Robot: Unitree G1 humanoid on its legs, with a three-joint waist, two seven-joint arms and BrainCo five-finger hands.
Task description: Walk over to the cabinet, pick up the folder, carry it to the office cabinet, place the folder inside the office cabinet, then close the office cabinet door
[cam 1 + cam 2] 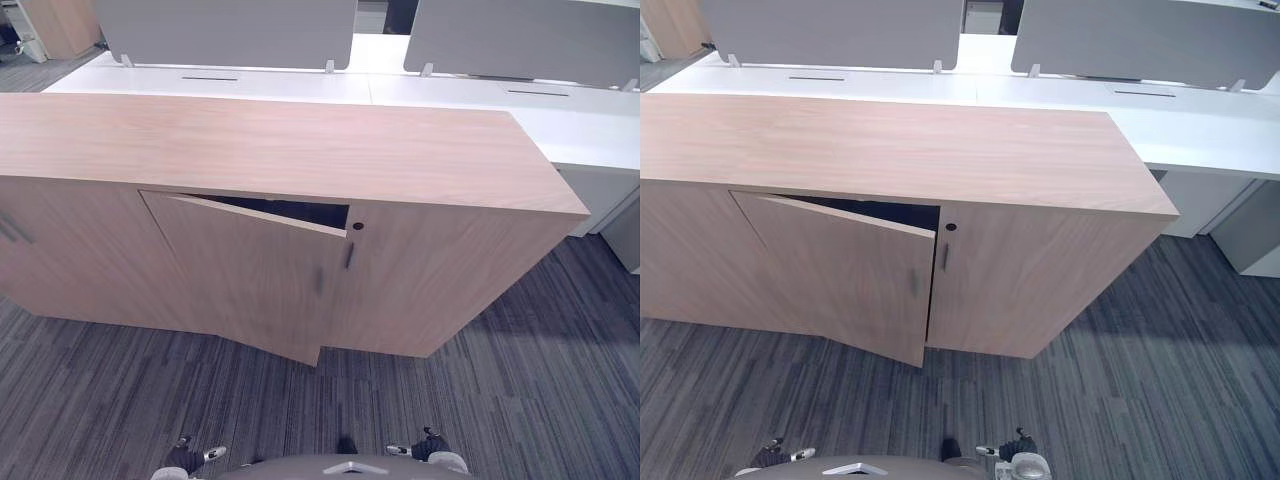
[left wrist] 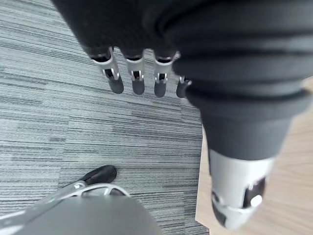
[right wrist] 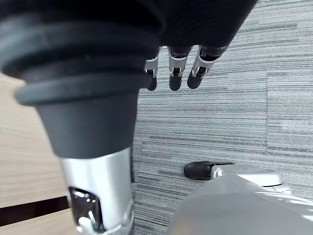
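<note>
L hand (image 2: 137,81), R hand (image 3: 175,78) fingers straight; light-wood cabinet (image 1: 300,150), door (image 1: 250,270) ajar, dark inside.

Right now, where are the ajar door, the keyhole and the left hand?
Door (image 1: 250,275): left eye view, panel middle.
Keyhole (image 1: 357,226): left eye view, its centre.
Left hand (image 2: 137,78): left wrist view, a finger.

We recorded the place as an office. A long, low wood-grain cabinet (image 1: 300,150) stood in front of us. One door (image 1: 250,280) hung ajar, with a small dark round lock (image 1: 357,226) just beside it. Behind the cabinet ran a row of white desks (image 1: 400,88). Grey divider screens (image 1: 225,30) stood upright on them on small brackets, and narrow cable slots (image 1: 210,78) were cut into the tops. The floor was grey striped carpet (image 1: 520,400), laid in tiles. A second wood-grain unit (image 1: 60,25) stood at the far left.
</note>
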